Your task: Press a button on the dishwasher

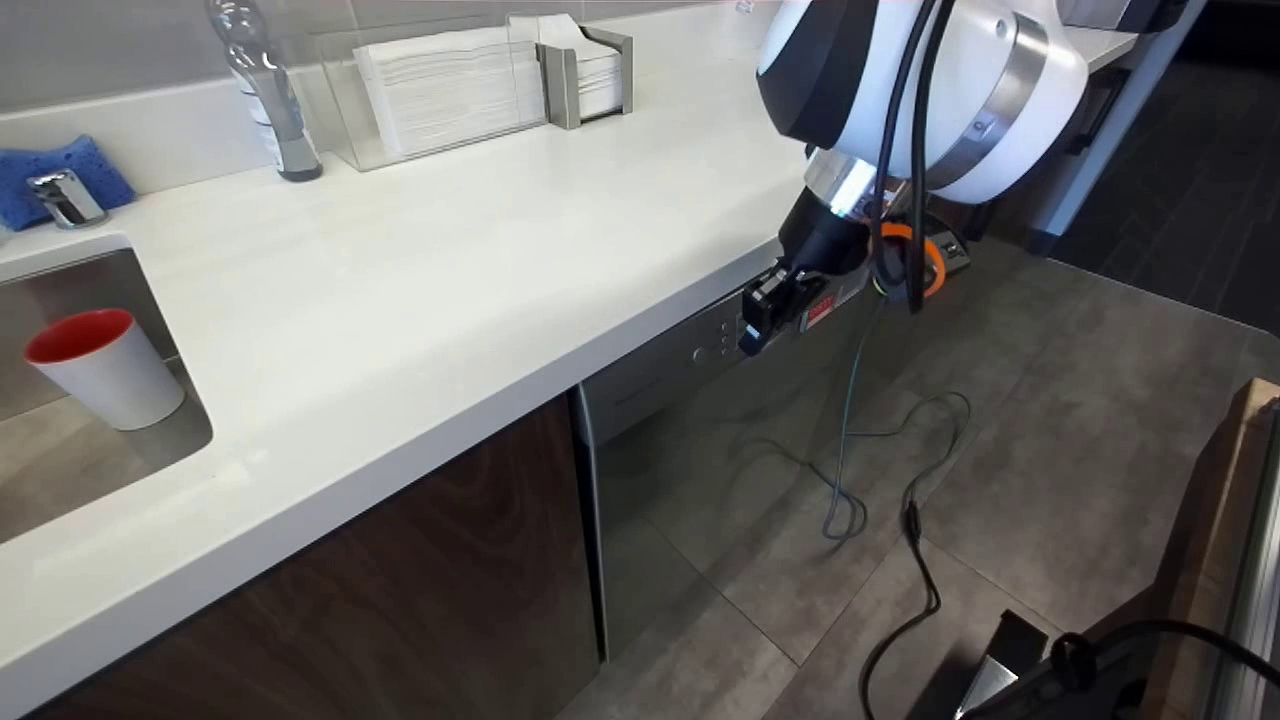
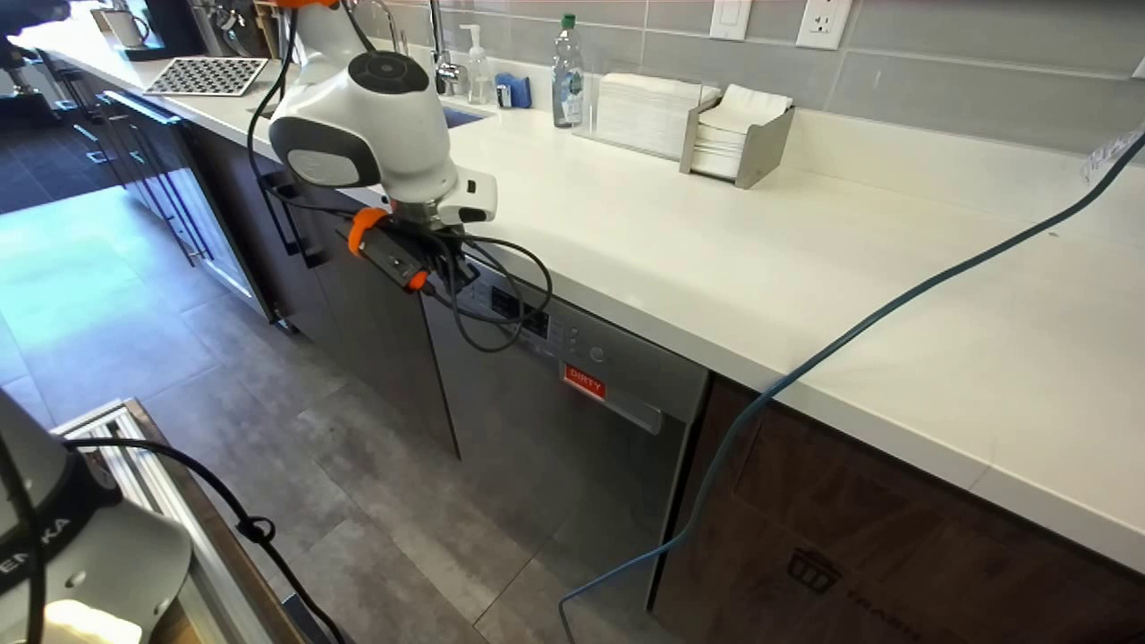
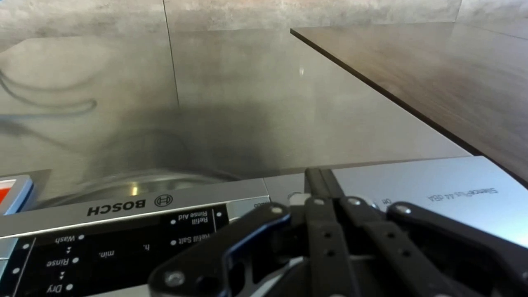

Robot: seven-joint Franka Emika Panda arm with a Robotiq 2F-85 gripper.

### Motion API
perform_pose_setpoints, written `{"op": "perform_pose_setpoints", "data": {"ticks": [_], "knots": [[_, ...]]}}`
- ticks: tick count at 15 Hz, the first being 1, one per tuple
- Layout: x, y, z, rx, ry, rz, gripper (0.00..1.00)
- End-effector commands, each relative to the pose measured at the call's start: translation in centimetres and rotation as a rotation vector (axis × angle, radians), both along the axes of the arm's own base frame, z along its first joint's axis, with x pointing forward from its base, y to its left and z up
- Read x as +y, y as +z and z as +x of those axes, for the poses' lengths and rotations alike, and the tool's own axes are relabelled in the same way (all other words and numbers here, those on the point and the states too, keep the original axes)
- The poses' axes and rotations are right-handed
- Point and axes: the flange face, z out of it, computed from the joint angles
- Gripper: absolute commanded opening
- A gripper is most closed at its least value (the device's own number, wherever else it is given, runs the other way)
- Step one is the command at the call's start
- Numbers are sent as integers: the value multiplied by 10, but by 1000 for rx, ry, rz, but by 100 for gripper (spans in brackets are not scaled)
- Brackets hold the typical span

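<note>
The dishwasher (image 1: pixel 690 500) has a grey steel front; it also shows in an exterior view (image 2: pixel 555 465) and the wrist view (image 3: pixel 231 86). In the wrist view its control strip (image 3: pixel 429 185) stands upside down with a black display (image 3: pixel 123 251). A round button (image 1: pixel 699 356) and small buttons (image 1: pixel 724 340) sit on the strip. My gripper (image 3: pixel 324 181) is shut and empty, fingertips together, over the strip between the display and the "Off" label, hiding buttons there. In both exterior views my gripper (image 1: pixel 755 338) (image 2: pixel 465 273) is just below the counter edge. Whether it touches is unclear.
The white countertop (image 1: pixel 420 260) overhangs the strip close above the gripper. A red "Dirty" sign (image 2: pixel 584 381) hangs on the dishwasher. Dark wood cabinets (image 1: pixel 400 580) flank it. Black cables (image 2: pixel 528 313) loop around the wrist. A blue cable (image 1: pixel 845 440) hangs toward the floor.
</note>
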Motion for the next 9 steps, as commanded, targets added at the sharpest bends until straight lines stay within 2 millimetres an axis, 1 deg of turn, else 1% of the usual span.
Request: {"op": "perform_pose_setpoints", "data": {"ticks": [1, 9], "knots": [[-3, -5, 6, -21, -26, -12, 0], [-2, -13, 13, -15, -34, 2, 0]]}}
